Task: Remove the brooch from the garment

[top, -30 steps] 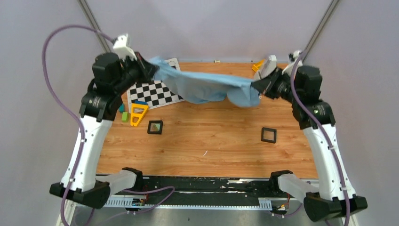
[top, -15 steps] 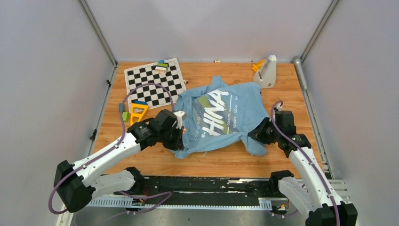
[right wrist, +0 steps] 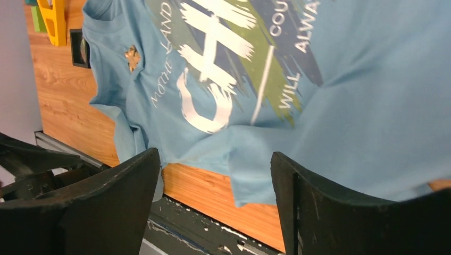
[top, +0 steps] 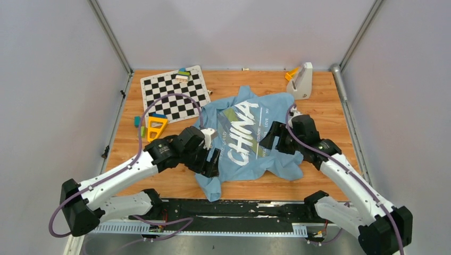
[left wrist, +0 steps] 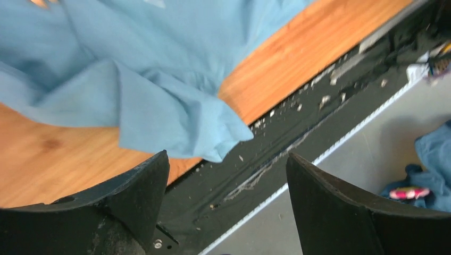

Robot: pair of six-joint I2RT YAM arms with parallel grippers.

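**Two open grippers over the shirt, brooch on the cloth**

Two arms reach in over the light blue cloth T-shirt (top: 250, 135), which lies print-side up, rumpled, in the middle of the wooden table (top: 330, 114). One folded corner of it trails toward the table's near edge.

The left gripper (top: 214, 159) hangs low over the shirt's left border. In its wrist view, its jaws stand wide apart with nothing pinched between them. A bunched flap of the blue cloth lies beyond its fingertips (left wrist: 157, 164).

The right gripper (top: 269, 139) sits over the shirt's right half, beside the small white text lines. Its jaws are likewise spread and empty, and the shirt lies flat beyond them in the right wrist view.

The tiny tan brooch (right wrist: 131, 57) shows only in the right wrist view. There it sits on plain blue cloth just beside the lettering, toward the shirt's left edge. In the top view the left wrist covers that spot, so it cannot be made out.

Left of the shirt stand a yellow triangular frame (top: 156, 127) and a black-and-white checkerboard mat (top: 173, 93), which carries a small stack of toy blocks (top: 183, 75). A white upright stand (top: 303, 81) stands at the far right.
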